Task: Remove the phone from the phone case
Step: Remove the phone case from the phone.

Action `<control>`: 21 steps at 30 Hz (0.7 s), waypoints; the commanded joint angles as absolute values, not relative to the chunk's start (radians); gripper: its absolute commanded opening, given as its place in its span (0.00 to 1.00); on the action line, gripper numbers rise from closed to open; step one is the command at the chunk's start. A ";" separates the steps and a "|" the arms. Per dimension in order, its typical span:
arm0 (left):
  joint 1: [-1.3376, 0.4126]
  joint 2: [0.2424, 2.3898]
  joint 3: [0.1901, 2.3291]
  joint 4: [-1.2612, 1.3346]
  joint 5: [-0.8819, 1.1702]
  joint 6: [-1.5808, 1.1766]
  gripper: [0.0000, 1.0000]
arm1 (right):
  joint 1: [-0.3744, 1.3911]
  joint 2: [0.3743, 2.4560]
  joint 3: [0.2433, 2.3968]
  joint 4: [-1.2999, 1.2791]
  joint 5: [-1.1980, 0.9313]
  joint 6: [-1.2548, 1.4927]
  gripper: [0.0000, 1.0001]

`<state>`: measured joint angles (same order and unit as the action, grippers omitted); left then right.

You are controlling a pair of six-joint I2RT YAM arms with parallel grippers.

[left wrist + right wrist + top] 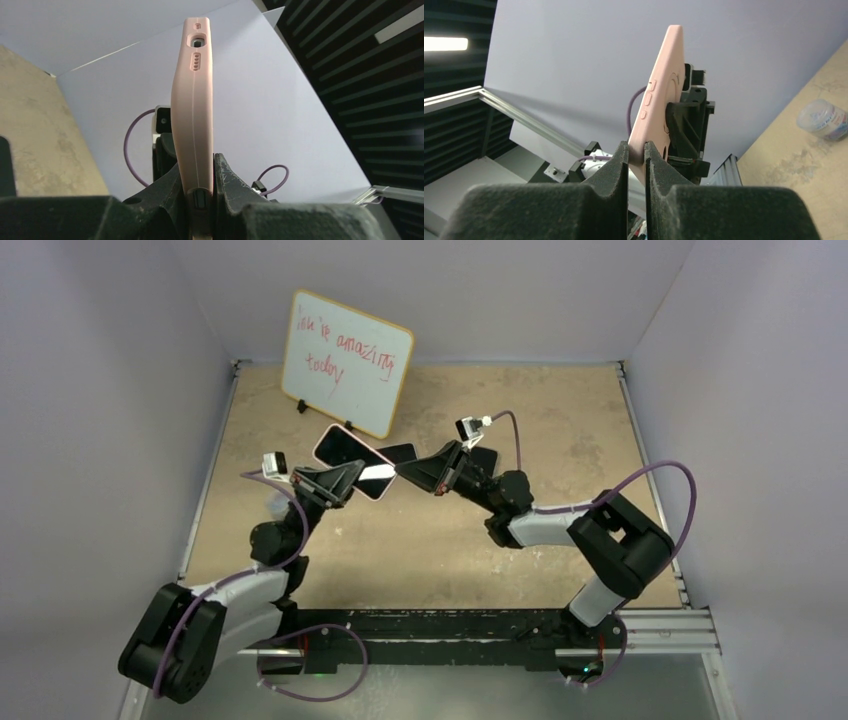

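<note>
The pink phone case (192, 110) is held in the air between both grippers over the middle of the table. In the top view its pink rim (316, 450) frames the phone's dark, reflecting screen (343, 447), facing up and tilted. My left gripper (345, 480) is shut on the case, its fingers (227, 175) pressing the two broad faces near one end. My right gripper (418, 473) comes from the opposite side, and its fingers (621, 155) are pinched on a thin corner of the case (659, 100), whose back and side buttons show there.
A whiteboard (345, 360) with red writing stands at the back left of the table. A black flat object (400, 452) shows just behind the case and another (484, 457) behind the right gripper. A clear plastic tub (824, 119) lies on the table.
</note>
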<state>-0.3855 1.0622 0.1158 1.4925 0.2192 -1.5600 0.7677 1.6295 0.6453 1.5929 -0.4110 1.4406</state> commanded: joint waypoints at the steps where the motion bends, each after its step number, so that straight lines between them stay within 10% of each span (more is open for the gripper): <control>1: -0.425 1.010 0.145 1.437 0.379 -1.432 0.00 | 0.821 1.658 0.615 1.807 -0.550 1.426 0.14; 21: -0.415 1.039 0.176 1.355 0.421 -1.403 0.00 | 0.796 1.548 0.503 1.513 -0.569 1.187 0.29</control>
<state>-0.4088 1.0267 0.1162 1.2629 0.3698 -1.4021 0.7860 1.6100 0.5095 1.5341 -0.4961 1.2770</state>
